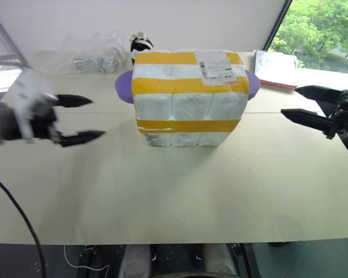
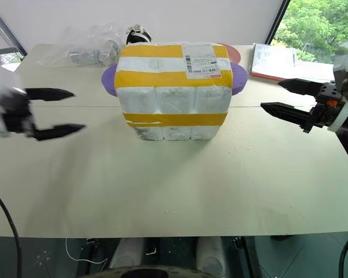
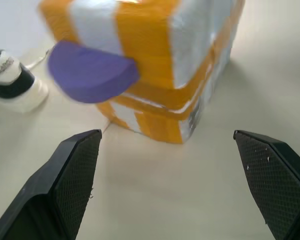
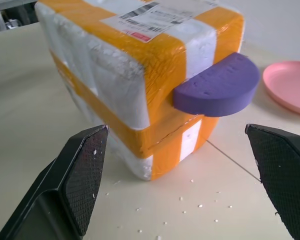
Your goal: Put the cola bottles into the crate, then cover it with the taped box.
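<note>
The taped box (image 1: 189,98), white styrofoam with wide yellow tape bands and a shipping label on top, stands in the middle of the table. A purple half-disc handle (image 4: 217,85) sticks out of each of its two sides. My left gripper (image 1: 97,118) hovers open to the left of the box, apart from it. On the box's right my right gripper (image 1: 289,101) is also open and apart from it. Neither holds anything. The cola bottles and the crate are hidden.
A crumpled clear plastic bag (image 1: 95,58) and a black-and-white bottle-like item (image 1: 141,43) lie behind the box at the back left. Papers (image 1: 275,68) and a pink plate (image 4: 290,85) sit at the back right. Bare tabletop (image 1: 180,191) stretches in front to the near edge.
</note>
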Robot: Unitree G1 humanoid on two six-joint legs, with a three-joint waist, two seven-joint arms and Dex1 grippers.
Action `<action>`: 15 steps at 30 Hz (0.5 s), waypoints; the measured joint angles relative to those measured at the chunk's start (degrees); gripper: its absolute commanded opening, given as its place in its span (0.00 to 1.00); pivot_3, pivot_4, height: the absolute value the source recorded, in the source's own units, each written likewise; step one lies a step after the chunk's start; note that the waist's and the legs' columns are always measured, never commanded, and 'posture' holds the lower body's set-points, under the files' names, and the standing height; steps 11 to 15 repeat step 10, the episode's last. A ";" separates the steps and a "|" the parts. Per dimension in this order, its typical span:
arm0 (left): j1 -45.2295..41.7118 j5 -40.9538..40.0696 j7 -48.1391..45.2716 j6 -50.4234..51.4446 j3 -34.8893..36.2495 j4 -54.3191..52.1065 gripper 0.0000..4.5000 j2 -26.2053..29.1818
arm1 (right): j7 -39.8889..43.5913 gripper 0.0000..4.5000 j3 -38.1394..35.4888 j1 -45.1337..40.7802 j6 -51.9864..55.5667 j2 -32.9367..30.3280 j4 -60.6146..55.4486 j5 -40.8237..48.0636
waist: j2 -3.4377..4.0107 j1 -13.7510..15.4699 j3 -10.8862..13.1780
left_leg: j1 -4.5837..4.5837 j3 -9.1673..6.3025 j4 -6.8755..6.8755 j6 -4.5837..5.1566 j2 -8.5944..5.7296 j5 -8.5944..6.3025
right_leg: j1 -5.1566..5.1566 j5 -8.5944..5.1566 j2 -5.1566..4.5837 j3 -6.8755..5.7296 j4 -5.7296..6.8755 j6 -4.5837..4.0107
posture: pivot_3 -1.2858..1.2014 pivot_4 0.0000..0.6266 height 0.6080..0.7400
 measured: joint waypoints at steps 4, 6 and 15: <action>-1.51 -2.58 -3.22 3.71 1.37 8.16 0.99 3.45 | 2.32 1.00 0.24 0.01 0.00 0.01 0.21 0.13 | 0.01 -0.26 0.00 | 0.02 -0.01 -0.02 -0.02 -0.01 0.01 | 0.01 -0.01 0.00 0.00 0.00 -0.01 | 0.52 0.24 1.00; -2.26 -2.52 -3.61 3.77 1.33 11.20 0.99 4.04 | 3.47 1.00 0.25 0.37 -0.06 0.01 0.02 0.14 | 0.01 -0.45 0.01 | 0.02 -0.01 -0.03 -0.03 -0.01 0.00 | 0.01 -0.01 0.01 -0.01 0.00 -0.01 | 0.52 0.24 1.00; -2.73 -2.58 -3.62 4.40 1.72 12.40 0.99 4.71 | 4.53 1.00 0.89 0.75 -0.07 0.11 0.01 0.09 | 0.02 -0.61 0.01 | 0.00 0.01 -0.05 -0.05 -0.01 0.01 | -0.01 -0.01 0.01 0.00 0.00 -0.02 | 0.52 0.24 1.00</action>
